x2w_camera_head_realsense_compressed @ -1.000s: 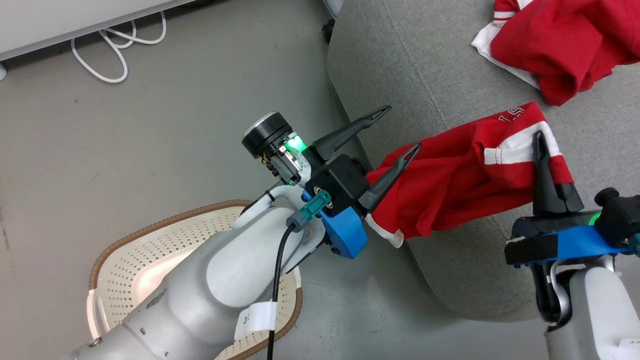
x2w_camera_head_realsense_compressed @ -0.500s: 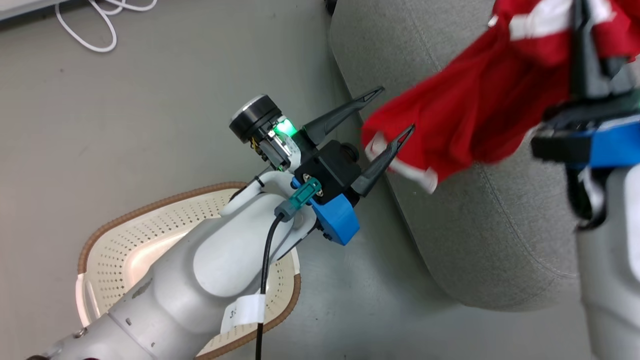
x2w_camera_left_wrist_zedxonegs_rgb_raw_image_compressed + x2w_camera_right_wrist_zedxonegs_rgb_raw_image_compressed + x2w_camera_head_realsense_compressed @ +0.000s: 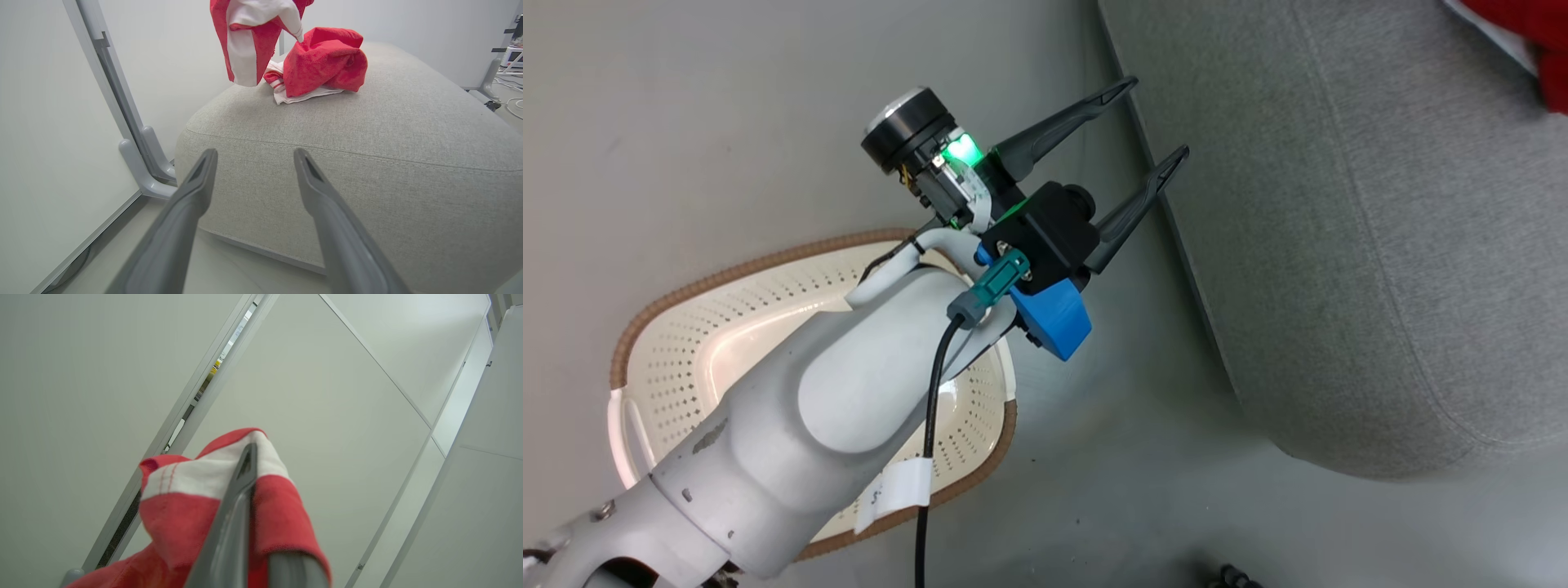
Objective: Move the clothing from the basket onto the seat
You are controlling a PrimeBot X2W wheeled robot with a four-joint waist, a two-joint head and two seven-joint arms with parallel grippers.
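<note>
Clamped in the right tool (image 3: 247, 465), the hanging garment (image 3: 245, 49) was best lowered onto the grey seat (image 3: 367, 143) beside the heaped garment (image 3: 327, 61) before release; the left tool (image 3: 253, 157) was held spread, empty.

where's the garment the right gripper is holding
In the left wrist view the held garment hangs above the far end of the seat, beside the crumpled garment lying there; the right gripper is shut on it.
</note>
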